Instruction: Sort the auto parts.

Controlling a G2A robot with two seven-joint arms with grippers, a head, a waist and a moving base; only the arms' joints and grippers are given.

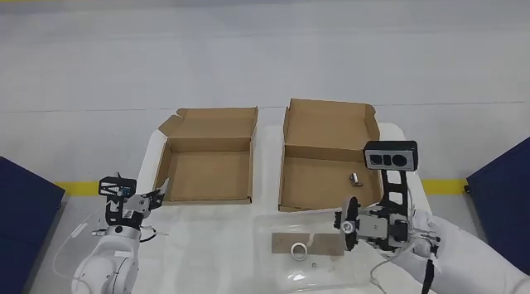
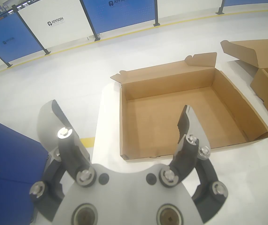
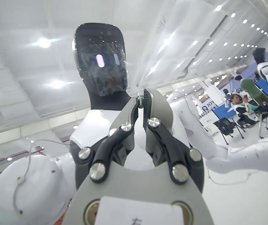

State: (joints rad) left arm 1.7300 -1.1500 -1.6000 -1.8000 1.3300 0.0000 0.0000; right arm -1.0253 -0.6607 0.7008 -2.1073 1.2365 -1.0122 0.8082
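Note:
My right gripper [image 3: 140, 104] is shut on a small threaded metal bolt [image 3: 140, 99], pinched at its fingertips and pointing up and back, away from the table. The right arm [image 1: 377, 228] hangs over the table's front right, in front of the right cardboard box [image 1: 327, 174]. A small metal part [image 1: 354, 180] lies in that box. My left gripper [image 2: 122, 120] [image 1: 153, 195] stands open with nothing between its fingers, just off the near left corner of the left cardboard box [image 2: 183, 122] [image 1: 207, 170], whose floor is bare.
A clear plastic tray [image 1: 281, 273] lies at the table's front with a brown cardboard strip [image 1: 319, 243], a metal ring [image 1: 297, 250] and a tiny part [image 1: 313, 264] on it. Both box lids stand open at the back. A blue panel [image 2: 9, 155] flanks the left arm.

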